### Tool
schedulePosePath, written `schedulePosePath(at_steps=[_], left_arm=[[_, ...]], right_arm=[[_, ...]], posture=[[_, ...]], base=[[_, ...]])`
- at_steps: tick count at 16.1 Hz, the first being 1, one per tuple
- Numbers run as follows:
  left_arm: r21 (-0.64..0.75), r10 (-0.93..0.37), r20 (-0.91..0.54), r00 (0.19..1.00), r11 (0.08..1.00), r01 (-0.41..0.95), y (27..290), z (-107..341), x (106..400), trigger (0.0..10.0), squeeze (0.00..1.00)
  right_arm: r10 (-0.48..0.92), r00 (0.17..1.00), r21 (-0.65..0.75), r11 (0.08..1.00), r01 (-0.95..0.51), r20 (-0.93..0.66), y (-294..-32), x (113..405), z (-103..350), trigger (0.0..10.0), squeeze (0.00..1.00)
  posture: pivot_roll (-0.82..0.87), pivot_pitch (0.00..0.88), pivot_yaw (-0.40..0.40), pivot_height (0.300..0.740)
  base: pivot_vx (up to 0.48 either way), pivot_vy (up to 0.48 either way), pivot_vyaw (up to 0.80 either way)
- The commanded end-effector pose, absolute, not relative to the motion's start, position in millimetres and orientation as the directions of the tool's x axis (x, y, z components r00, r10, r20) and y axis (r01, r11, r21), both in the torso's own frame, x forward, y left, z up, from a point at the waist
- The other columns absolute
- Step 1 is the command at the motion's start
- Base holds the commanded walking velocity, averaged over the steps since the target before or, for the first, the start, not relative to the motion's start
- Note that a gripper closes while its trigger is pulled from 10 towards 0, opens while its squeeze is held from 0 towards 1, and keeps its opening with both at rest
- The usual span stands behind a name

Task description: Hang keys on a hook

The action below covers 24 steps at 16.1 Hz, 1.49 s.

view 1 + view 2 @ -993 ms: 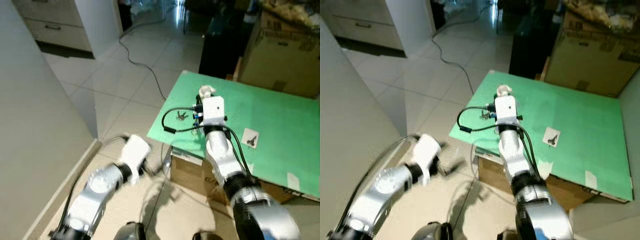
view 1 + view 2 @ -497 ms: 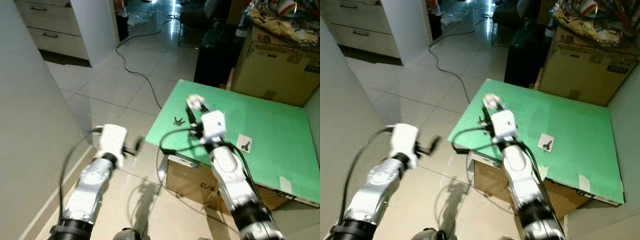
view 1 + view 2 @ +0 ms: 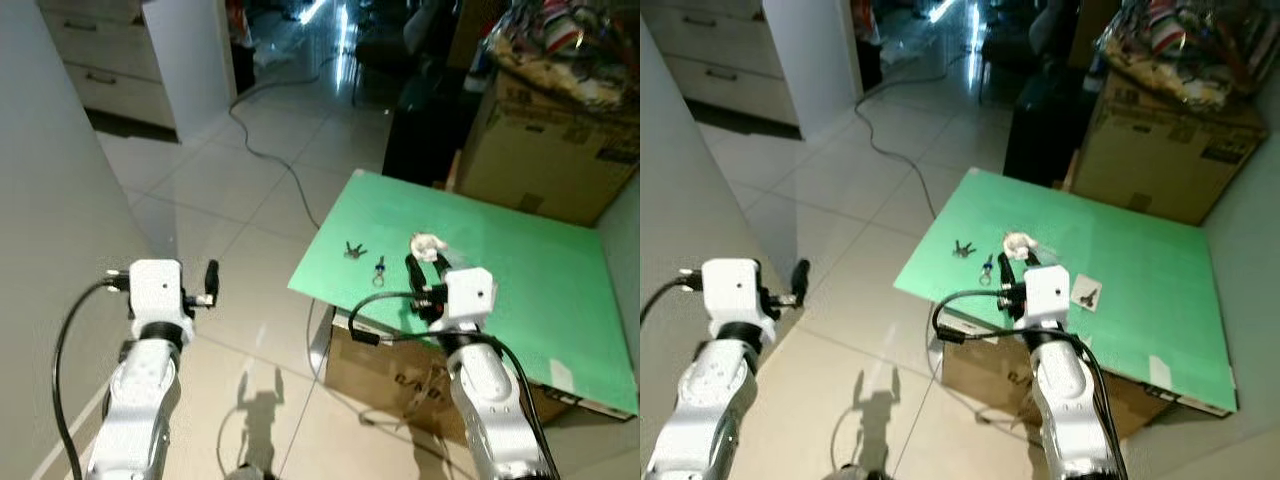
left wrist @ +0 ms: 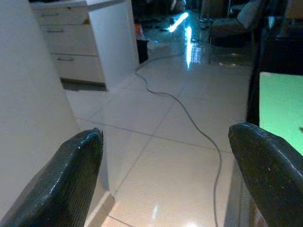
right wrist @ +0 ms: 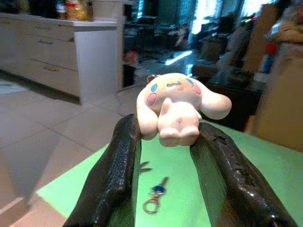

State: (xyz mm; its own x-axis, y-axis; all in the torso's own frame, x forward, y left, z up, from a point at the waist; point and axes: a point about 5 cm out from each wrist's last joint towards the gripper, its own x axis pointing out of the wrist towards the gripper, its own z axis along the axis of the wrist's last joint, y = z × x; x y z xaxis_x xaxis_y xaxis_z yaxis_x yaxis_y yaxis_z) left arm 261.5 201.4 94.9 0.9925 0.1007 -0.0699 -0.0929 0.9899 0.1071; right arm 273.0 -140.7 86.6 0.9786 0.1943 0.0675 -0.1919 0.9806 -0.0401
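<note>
Two fingers of my right claw [image 5: 165, 142] are clamped on the plush keychain [image 5: 177, 109] over the green table [image 3: 530, 250], left claw [image 4: 165, 156] spread empty, so next I've gotta bring the keychain over to it.

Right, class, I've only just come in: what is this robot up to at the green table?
The right gripper is shut on a white plush keychain charm, held above the green table. A blue-topped key and a dark bunch of keys lie on the table near its front corner. The left gripper hangs open over the tiled floor, holding nothing. A hook on a white square plate lies on the table, right of the right gripper.
</note>
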Motion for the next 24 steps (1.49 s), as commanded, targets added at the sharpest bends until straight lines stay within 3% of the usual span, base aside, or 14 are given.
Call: schedulePosePath(at_steps=[1, 4, 5, 7, 8, 10, 13, 15, 16, 17, 19, 24], left_arm=[[0.140, 0.061, -0.051, 0.997, 0.989, -0.053, 201, 100, 270, 10.0, 0.00], [0.136, -0.052, -0.063, 0.997, 0.989, 0.060, 209, 104, 288, 10.0, 0.00], [0.160, -0.151, -0.064, 0.987, 0.974, 0.159, 214, 110, 300, 10.0, 0.00], [0.192, -0.208, -0.066, 0.976, 0.957, 0.217, 217, 116, 307, 10.0, 0.00], [0.231, -0.343, -0.088, 0.935, 0.906, 0.355, 216, 121, 315, 10.0, 0.00], [0.299, -0.523, -0.179, 0.834, 0.778, 0.552, 210, 125, 318, 10.0, 0.00], [0.287, -0.681, -0.218, 0.699, 0.640, 0.713, 202, 141, 325, 10.0, 0.00], [0.167, -0.804, -0.241, 0.544, 0.518, 0.839, 194, 154, 325, 10.0, 0.00], [0.133, -0.831, -0.238, 0.503, 0.485, 0.864, 193, 158, 326, 10.0, 0.00], [0.133, -0.831, -0.238, 0.503, 0.485, 0.864, 193, 158, 326, 10.0, 0.00], [0.104, -0.893, -0.204, 0.402, 0.389, 0.916, 187, 174, 327, 10.0, 0.00], [0.051, -0.955, -0.139, 0.263, 0.259, 0.965, 172, 190, 315, 10.0, 0.00]], right_arm=[[0.279, 0.959, -0.036, 0.960, -0.277, 0.051, -138, 282, 94, 0.0, 0.00], [0.499, 0.865, -0.087, 0.861, -0.501, -0.046, -133, 292, 96, 0.0, 0.00], [0.591, 0.803, -0.156, 0.788, -0.596, -0.078, -139, 302, 107, 0.0, 0.00], [0.657, 0.746, -0.198, 0.721, -0.663, -0.104, -143, 306, 116, 0.0, 0.00], [0.752, 0.638, -0.258, 0.591, -0.764, -0.165, -148, 309, 129, 0.0, 0.00], [0.828, 0.504, -0.303, 0.429, -0.851, -0.245, -150, 312, 143, 0.0, 0.00], [0.867, 0.391, -0.368, 0.270, -0.890, -0.309, -145, 320, 161, 0.0, 0.00], [0.889, 0.307, -0.408, 0.155, -0.900, -0.340, -137, 324, 173, 0.0, 0.00], [0.897, 0.269, -0.400, 0.117, -0.909, -0.350, -136, 324, 177, 0.0, 0.00], [0.897, 0.269, -0.400, 0.117, -0.909, -0.350, -136, 324, 177, 0.0, 0.00], [0.902, 0.200, -0.416, 0.025, -0.909, -0.384, -134, 325, 184, 0.0, 0.00], [0.914, 0.108, -0.409, -0.067, -0.910, -0.391, -122, 319, 185, 0.0, 0.00]], posture=[[0.07, 0.000, 0.015, 0.740], [0.07, 0.000, 0.013, 0.740], [0.07, 0.000, 0.015, 0.740], [0.07, 0.000, 0.018, 0.740], [0.06, 0.000, 0.022, 0.740], [0.05, 0.000, 0.026, 0.740], [0.04, 0.000, 0.028, 0.740], [0.04, 0.000, 0.027, 0.740], [0.04, 0.000, 0.024, 0.740], [0.04, 0.000, 0.024, 0.740], [0.04, 0.000, 0.021, 0.740], [0.03, 0.000, 0.025, 0.740]], base=[[0.000, 0.000, 0.00], [0.000, 0.000, 0.00], [0.000, 0.000, 0.00], [0.000, 0.000, 0.00], [0.000, 0.000, 0.00], [0.000, 0.000, 0.00], [0.000, 0.000, 0.00], [0.000, 0.000, 0.00], [0.000, 0.000, 0.00], [0.000, 0.000, 0.00], [0.000, 0.000, 0.00], [0.000, 0.000, 0.00]])
